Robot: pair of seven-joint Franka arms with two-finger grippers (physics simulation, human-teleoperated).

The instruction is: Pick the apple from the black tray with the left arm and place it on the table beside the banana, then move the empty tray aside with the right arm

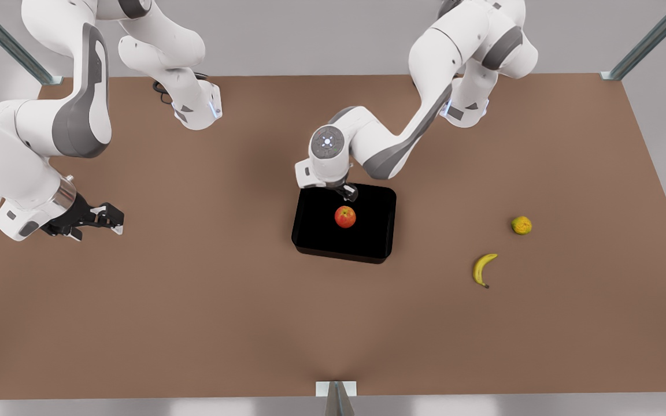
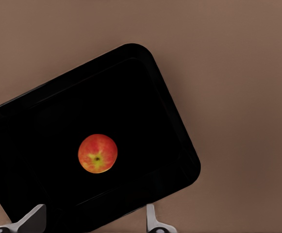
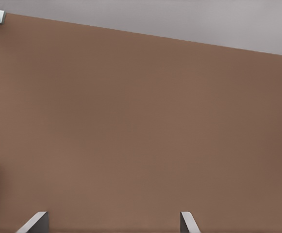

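Observation:
The red apple (image 1: 345,216) (image 2: 97,153) lies near the middle of the black tray (image 1: 374,234) (image 2: 131,97), which rests on the brown table (image 1: 194,318). My left gripper (image 1: 348,192) (image 2: 94,224) hovers over the tray's far edge, just behind the apple, open and holding nothing. The yellow banana (image 1: 483,269) lies on the table toward the front view's right, well apart from the tray. Far off at the front view's left, my right gripper (image 1: 111,222) (image 3: 111,224) waits above the table, open and holding nothing.
A small yellow-green round fruit (image 1: 521,225) sits behind and to the right of the banana. Bare tabletop stretches between tray and banana. Metal frame posts (image 1: 336,398) stand at the table's edges and corners.

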